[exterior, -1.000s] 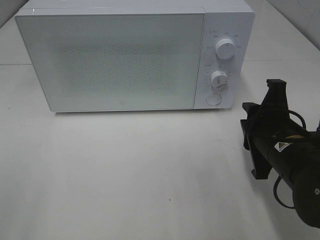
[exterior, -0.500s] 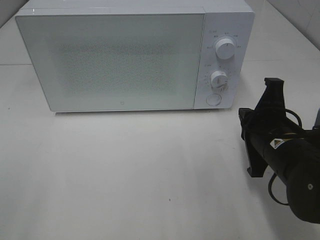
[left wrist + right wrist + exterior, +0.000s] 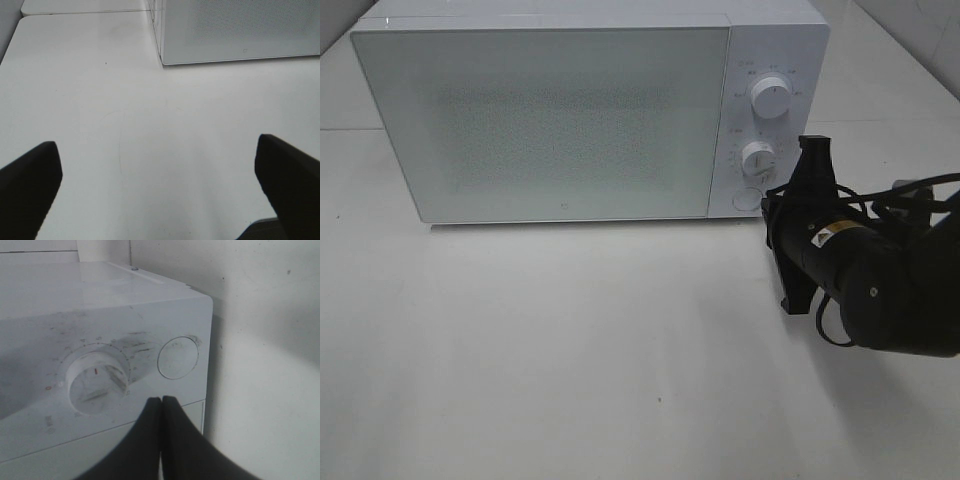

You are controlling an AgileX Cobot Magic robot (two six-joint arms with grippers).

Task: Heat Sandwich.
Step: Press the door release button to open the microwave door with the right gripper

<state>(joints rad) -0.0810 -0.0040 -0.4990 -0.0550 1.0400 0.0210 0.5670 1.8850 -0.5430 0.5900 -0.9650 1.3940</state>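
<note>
- Sandwich shows in none of my three views; where it lies I cannot tell.
- My right gripper (image 3: 161, 401) has its two black fingers (image 3: 175, 440) pressed flat together, with nothing pinched between them, and points at the control panel (image 3: 45, 340) of the microwave (image 3: 570, 120).
- In the right wrist view the joined tips sit close in front of the panel, just under the gap between the lower dial (image 3: 97, 382) and the round button (image 3: 178, 357). Whether they touch the panel I cannot tell.
- The lower dial is white, carries a short black mark and is ringed by a printed scale. The round button is flat and plain, near the panel's outer edge.
- From the high camera, my right arm (image 3: 860, 270) reaches in from the right edge. Its black wrist trails a looped cable (image 3: 910, 190) and is just beside the microwave's lower right front corner.
- The upper dial (image 3: 772, 98) sits above the lower one, apart from my arm.
- The microwave's door (image 3: 540, 60) is shut, and its speckled window reveals nothing inside.
- The white microwave stands on a white table (image 3: 570, 350).
- My left gripper (image 3: 158, 150) is spread wide and holds nothing. Its dark fingers (image 3: 30, 185) frame a bare stretch of table, and the microwave's front corner is well beyond them.
</note>
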